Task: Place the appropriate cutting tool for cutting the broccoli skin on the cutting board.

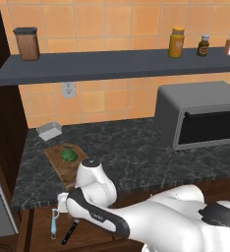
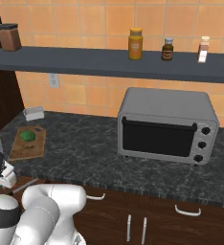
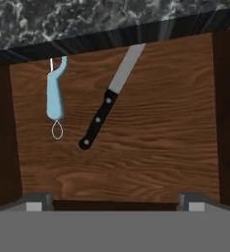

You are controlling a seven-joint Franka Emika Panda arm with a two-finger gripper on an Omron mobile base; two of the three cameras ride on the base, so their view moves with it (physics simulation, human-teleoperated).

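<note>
The white arm is reaching down over the counter edge so that its hand is looking straight into an open wooden drawer (image 3: pixel 136 162), because the tool it needs is lying there and not on the worktop. The slim knife with a black riveted handle and long silver blade (image 3: pixel 109 98) is resting flat on the drawer floor, its blade tip pointing toward one o'clock in the hand view and its handle butt toward seven o'clock. Just beside it, toward nine o'clock and not touching it, the small light-blue-handled peeler (image 3: pixel 54 96) is lying roughly parallel. In the left base view both tools are showing below the counter front, near the arm's hand.

The gripper (image 3: pixel 114 203) is hovering above the drawer with its fingers spread wide and holding nothing; that wide stance probably suits a descent over the narrow handle.

The flat rectangular brown wooden cutting board (image 1: pixel 58 165) is sitting on the dark speckled counter at the arm's eleven o'clock in the left base view, with the small rounded dark-green broccoli floret (image 1: pixel 69 155) on its far half, so its near half is free. A small grey-white tray (image 1: pixel 49 130) is standing behind the board, near the wall.
</note>
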